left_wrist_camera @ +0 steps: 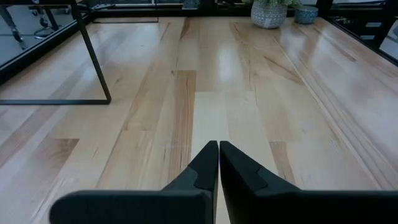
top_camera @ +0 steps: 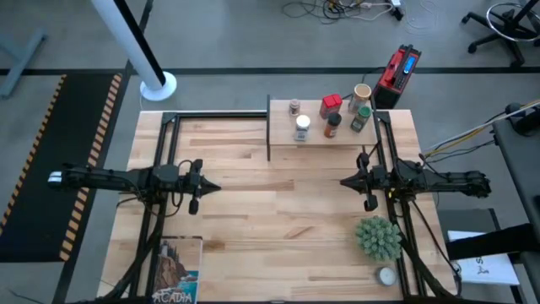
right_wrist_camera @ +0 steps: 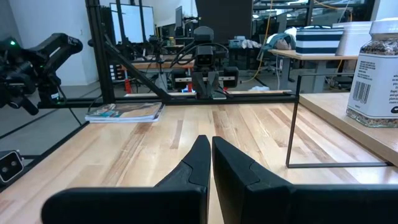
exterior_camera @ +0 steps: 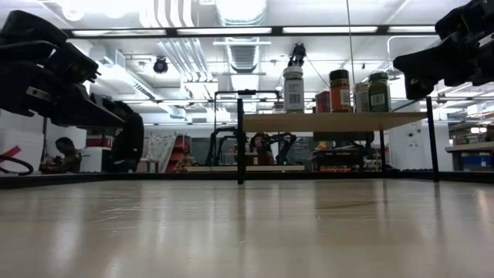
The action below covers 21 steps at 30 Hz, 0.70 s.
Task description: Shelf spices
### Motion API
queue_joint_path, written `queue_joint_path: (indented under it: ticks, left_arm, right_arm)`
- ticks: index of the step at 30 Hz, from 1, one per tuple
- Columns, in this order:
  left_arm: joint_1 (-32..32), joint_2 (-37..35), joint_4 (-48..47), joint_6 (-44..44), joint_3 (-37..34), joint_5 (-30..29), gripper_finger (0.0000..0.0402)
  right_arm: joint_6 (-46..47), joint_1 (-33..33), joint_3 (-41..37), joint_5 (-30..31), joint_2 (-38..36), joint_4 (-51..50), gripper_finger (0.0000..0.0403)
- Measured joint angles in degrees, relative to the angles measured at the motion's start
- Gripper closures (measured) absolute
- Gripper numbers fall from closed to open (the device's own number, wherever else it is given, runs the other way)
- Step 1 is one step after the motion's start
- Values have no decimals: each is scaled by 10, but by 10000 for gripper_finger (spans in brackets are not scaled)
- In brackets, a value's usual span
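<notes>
The shelf (top_camera: 325, 139) stands at the table's far edge, right of centre. Several spices rest on its top by their bases: a white-lidded jar (top_camera: 301, 127), a grey-lidded jar (top_camera: 294, 106), a red tin (top_camera: 330, 105), a dark-lidded jar (top_camera: 333, 126), a green-lidded jar (top_camera: 360, 117) and a tan cylinder (top_camera: 362, 92). My left gripper (top_camera: 213, 186) hovers shut over the table's left half, far from the shelf. My right gripper (top_camera: 344, 181) hovers shut just on the near side of the shelf. In the right wrist view one jar (right_wrist_camera: 375, 71) shows on the shelf.
A spiky green plant (top_camera: 378, 237) and a small blue round pot with a pale top sit near the right front corner. A magazine (top_camera: 176, 270) lies at the left front. Bare wood (top_camera: 278, 211) lies between the two grippers.
</notes>
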Motion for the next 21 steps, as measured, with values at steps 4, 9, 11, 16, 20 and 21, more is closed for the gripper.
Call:
queue_joint_path:
  ticks: [4, 9, 11, 16, 20, 21]
  left_arm:
    - [0, 0, 0, 0, 0, 0, 400]
    - [0, 0, 0, 0, 0, 0, 400]
    - [0, 0, 0, 0, 0, 0, 400]
    - [0, 0, 9, -9, 0, 17, 400]
    - [0, 3, 16, -9, 0, 14, 400]
    - [0, 4, 15, -9, 0, 13, 400]
  right_arm:
    - [0, 0, 0, 0, 0, 0, 403]
    - [0, 0, 0, 0, 0, 4, 403]
    - [4, 0, 0, 0, 0, 4, 403]
    - [56, 0, 0, 0, 0, 4, 403]
    - [98, 0, 0, 0, 0, 3, 403]
    - [105, 0, 0, 0, 0, 3, 403]
